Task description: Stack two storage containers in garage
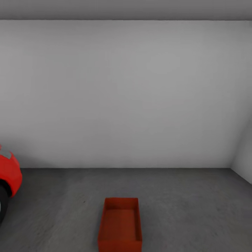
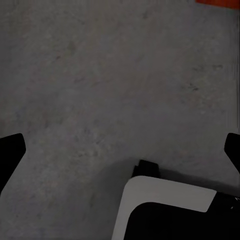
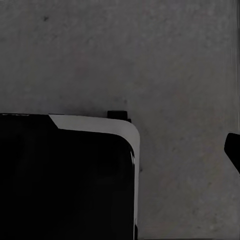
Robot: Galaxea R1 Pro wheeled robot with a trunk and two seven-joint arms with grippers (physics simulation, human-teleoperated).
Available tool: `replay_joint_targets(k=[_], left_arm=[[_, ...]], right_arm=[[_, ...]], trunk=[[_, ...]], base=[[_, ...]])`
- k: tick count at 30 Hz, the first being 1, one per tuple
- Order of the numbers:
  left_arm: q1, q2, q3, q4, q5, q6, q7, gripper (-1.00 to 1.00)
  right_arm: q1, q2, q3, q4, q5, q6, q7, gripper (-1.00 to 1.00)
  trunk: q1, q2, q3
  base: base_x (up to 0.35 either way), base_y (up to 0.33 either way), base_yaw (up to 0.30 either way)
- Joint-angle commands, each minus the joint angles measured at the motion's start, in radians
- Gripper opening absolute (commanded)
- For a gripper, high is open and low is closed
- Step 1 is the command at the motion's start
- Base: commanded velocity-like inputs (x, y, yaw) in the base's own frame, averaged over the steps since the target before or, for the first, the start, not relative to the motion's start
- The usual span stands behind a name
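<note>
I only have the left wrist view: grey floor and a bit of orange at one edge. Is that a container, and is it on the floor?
Observer: Most likely. The head view shows one container standing open side up on the floor.
Operator: Is anything stacked in it?
Observer: No, its inside is bare.
Operator: What is near it?
Observer: A red car at the left edge of the head view, well apart from it.
Operator: And behind it?
Observer: A plain grey wall.
</note>
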Motion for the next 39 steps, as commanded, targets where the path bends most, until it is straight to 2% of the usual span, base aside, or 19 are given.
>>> replay_joint_targets(k=[1,39], left_arm=[[0.0,0.0,0.0,0.001,0.005,-0.003,0.001,1.0],[0.0,0.0,0.0,0.0,0.005,-0.003,0.001,1.0]], right_arm=[[-0.001,0.0,0.007,0.003,-0.01,-0.005,0.005,1.0],[-0.001,0.002,0.008,0.003,-0.004,-0.003,0.003,1.0]], trunk=[[0.0,-0.001,-0.001],[0.0,-0.001,0.002]], base=[[0.0,0.0,-0.278],[0.0,0.0,-0.289]])
